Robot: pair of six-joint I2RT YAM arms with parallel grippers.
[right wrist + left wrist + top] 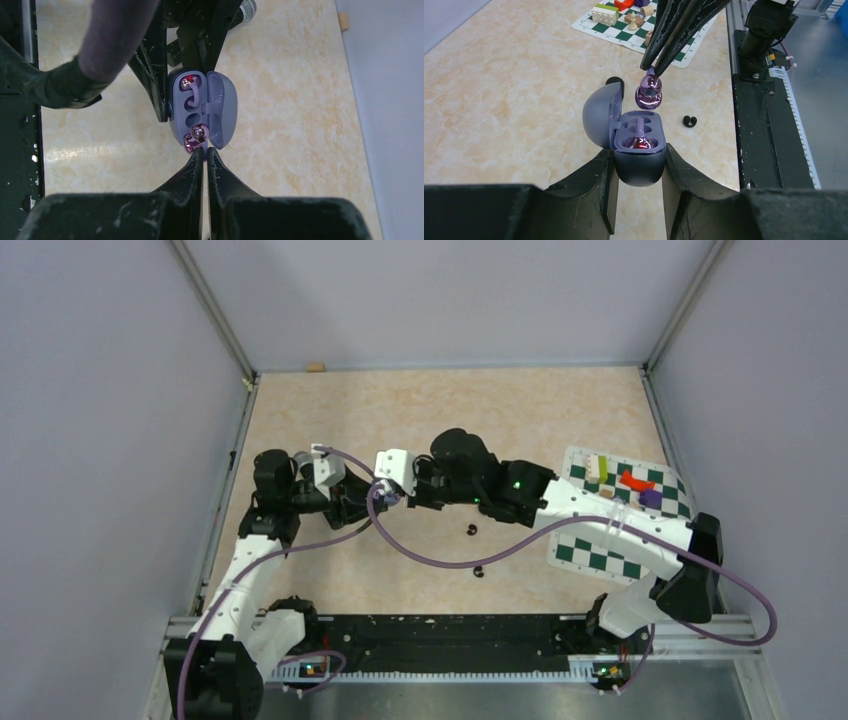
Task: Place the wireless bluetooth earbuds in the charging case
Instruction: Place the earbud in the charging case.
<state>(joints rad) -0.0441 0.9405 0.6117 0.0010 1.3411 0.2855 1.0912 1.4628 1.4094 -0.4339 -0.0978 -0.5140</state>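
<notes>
My left gripper (639,154) is shut on the purple-grey charging case (640,167), whose lid (599,117) stands open. One pale purple earbud (639,142) sits in the case's near socket. My right gripper (652,67) is shut on the stem of the second purple earbud (649,95) and holds it just above the far socket. In the right wrist view, the held earbud (195,140) is at the tips of my right gripper (205,151), over the end of the case (192,107). Two black earbuds (471,531) (479,571) lie on the table.
A checkered mat (600,555) with coloured blocks lies at the right in the top external view, and at the top in the left wrist view (624,27). The black base rail (764,140) runs along the near edge. A black earbud (689,121) lies right of the case, and another (616,81) lies behind its lid.
</notes>
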